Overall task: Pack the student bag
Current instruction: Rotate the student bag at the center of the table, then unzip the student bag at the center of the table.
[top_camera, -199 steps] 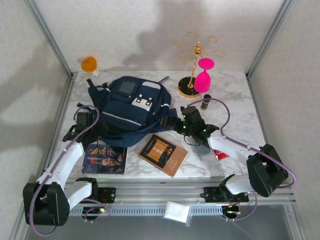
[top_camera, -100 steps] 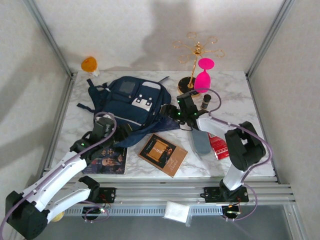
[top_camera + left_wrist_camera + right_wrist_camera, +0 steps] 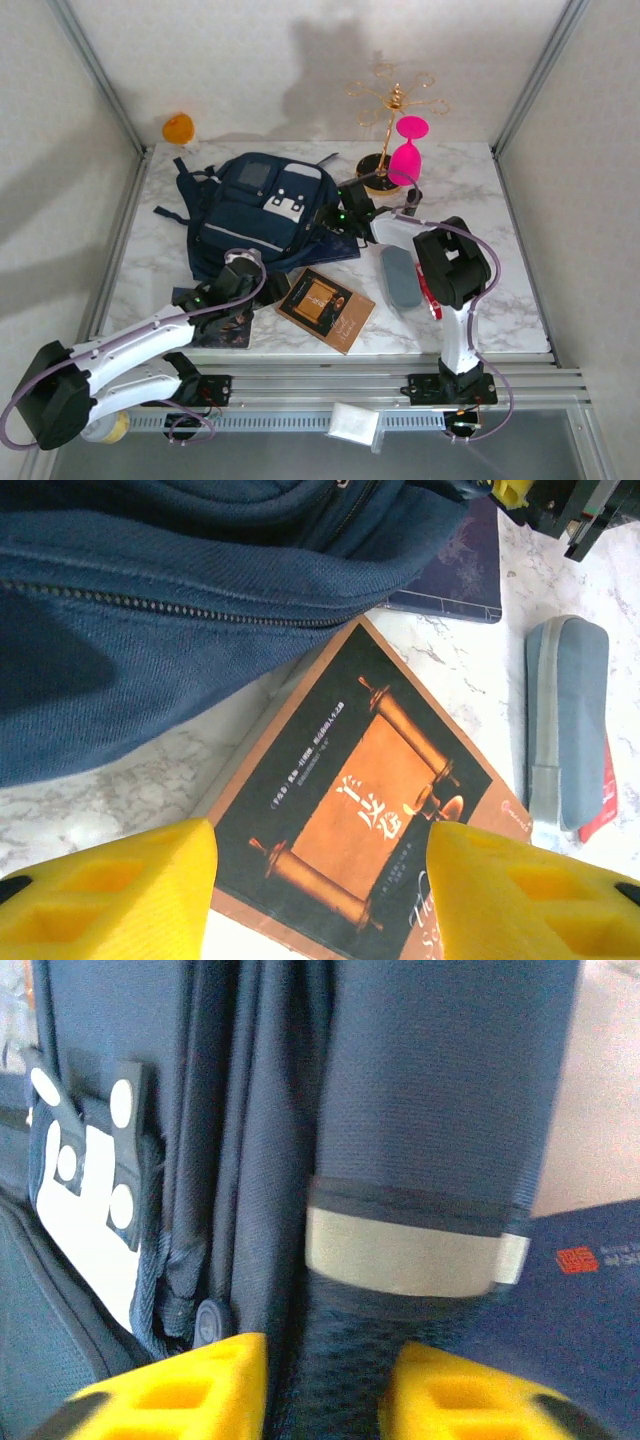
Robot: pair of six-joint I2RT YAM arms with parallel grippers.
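Note:
The student bag [image 3: 250, 215] lies flat at the middle left of the table, navy with white patches; its fabric and zip show in the left wrist view [image 3: 150, 610]. My right gripper [image 3: 332, 215] is at the bag's right side, closing, its fingers [image 3: 170, 1395] either side of the mesh pocket under a grey stripe [image 3: 400, 1250]. My left gripper [image 3: 272, 290] hovers open just over a brown book [image 3: 325, 308] that lies in front of the bag. The book's cover [image 3: 370, 790] sits between the yellow fingertips [image 3: 110, 900].
A grey pencil case [image 3: 400, 277] and a red packet [image 3: 428, 295] lie right of the brown book. A navy notebook [image 3: 345, 245] sticks out under the bag's right edge. A blue book [image 3: 222, 330] lies under my left arm. A gold stand [image 3: 390, 120], pink glass [image 3: 408, 150] and small bottle [image 3: 412, 200] stand behind.
My left arm swung from the bag's left side down and right, over the brown book. My right arm folded in toward the bag's right side, uncovering the pencil case.

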